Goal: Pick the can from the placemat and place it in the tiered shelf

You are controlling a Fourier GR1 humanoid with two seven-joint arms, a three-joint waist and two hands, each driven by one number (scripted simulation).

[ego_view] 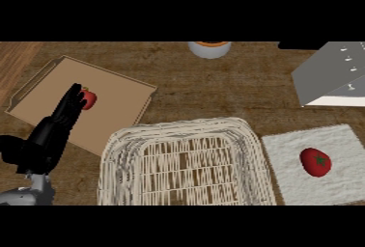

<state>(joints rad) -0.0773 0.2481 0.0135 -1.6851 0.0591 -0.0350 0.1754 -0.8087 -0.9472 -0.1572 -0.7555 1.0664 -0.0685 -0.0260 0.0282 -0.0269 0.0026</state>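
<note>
Over the tray point(114, 87), left hand point(68, 108), fingers straight

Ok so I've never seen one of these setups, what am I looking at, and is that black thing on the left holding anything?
You are looking steeply down at a wooden counter, as from a humanoid robot's head. The black thing is its left hand, fingers straight, holding nothing. It lies over a brown tray, beside a small red item. A wicker basket sits in the middle. At right, a white mat carries a round red thing. A grey metal piece and a small pot are at the top.
</note>
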